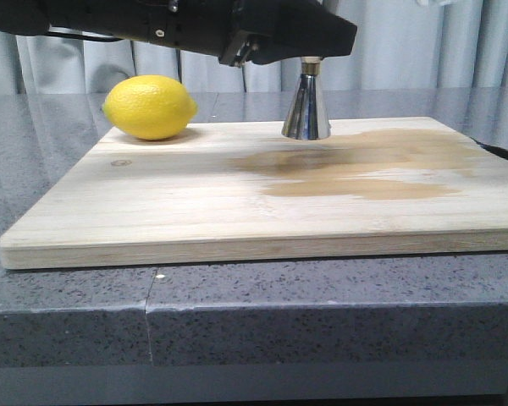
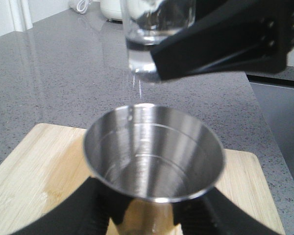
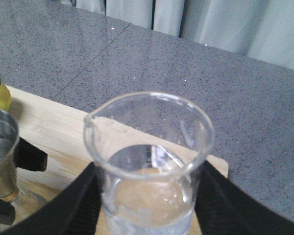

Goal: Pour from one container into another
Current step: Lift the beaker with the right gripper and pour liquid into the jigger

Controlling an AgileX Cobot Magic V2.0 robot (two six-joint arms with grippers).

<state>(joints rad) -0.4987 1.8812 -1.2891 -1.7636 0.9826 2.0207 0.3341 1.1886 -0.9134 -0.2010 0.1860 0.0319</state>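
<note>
The steel jigger (image 1: pixel 306 108) is in the air above the wooden board (image 1: pixel 195 211). Its upper cone is hidden behind my left arm in the front view. My left gripper (image 2: pixel 147 218) is shut on the jigger (image 2: pixel 152 152) below its open cup. The clear glass beaker (image 3: pixel 149 161), partly filled with clear liquid, sits between the black fingers (image 3: pixel 81 205) of my right gripper (image 3: pixel 149 200), which is shut on it. From the left wrist, the beaker (image 2: pixel 154 29) hangs just above and behind the jigger's rim. The beaker's spout faces the jigger (image 3: pixel 0 147).
A yellow lemon (image 1: pixel 150 106) lies on the board's back left corner. A wide wet stain (image 1: pixel 364 165) darkens the board's right half. The board rests on a grey speckled counter (image 1: pixel 237 313), and curtains hang behind it.
</note>
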